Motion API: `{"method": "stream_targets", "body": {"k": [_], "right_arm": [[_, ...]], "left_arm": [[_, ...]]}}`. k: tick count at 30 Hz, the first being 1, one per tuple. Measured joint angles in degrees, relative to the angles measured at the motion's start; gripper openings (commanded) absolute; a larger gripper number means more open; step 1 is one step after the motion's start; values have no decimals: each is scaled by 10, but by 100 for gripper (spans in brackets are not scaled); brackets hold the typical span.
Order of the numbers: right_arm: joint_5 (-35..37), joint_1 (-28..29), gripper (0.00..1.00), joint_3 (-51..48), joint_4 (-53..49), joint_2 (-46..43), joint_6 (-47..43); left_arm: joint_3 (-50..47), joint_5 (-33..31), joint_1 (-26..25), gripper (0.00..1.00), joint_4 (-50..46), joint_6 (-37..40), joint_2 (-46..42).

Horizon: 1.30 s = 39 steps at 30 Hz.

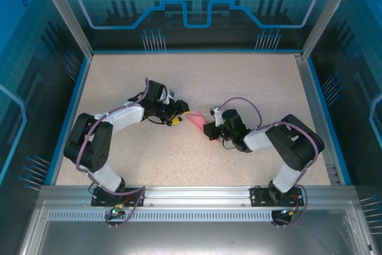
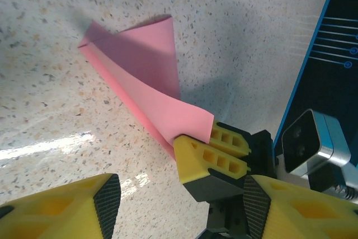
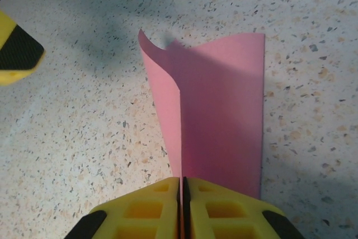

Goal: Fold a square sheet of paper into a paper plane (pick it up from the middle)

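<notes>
Pink-red thin paper sheet (image 1: 196, 122), part-folded, sits mid-counter between the two arms. The speckled beige counter (image 1: 250, 82) lies under it.

Right arm (image 1: 286, 141) reaches in from the right. The right jaws are clamped together on the sheet's near end, yellow tips pinched flat on the paper with no gap. In the right wrist view the sheet (image 3: 224, 110) fans away from the grip. A wide panel lies on the right and a narrower flap on the left, folded over along the left edge. The flap's far corner curls.

Left arm (image 1: 101, 129) comes in from the left. The left jaws are apart, holding nothing, just beside the sheet's other end.

In the left wrist view the sheet (image 2: 145, 60) widens away from the camera. Its narrower end is in the right jaws, its upper flap is in shadow, and the far end looks to touch the counter (image 2: 235, 26).
</notes>
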Motion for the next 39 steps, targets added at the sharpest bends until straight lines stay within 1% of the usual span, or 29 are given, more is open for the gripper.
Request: {"method": "stream_targets", "body": {"k": [8,14,27,39], "right_arm": [[-33,-14,12,9,-14,2,39],[-71,-28,12,15,-15,22,71],[-126,-53,10,16,1,44,134],[-158,-64,9,39,-32,54,153]], "left_arm": [[-25,24,-13,62,52,-3,22],[-26,41,-26,61,93,-14,48],[-24,46,-42,60,134,-16,83],[-11,50,-47,48,156,-16,102]]}}
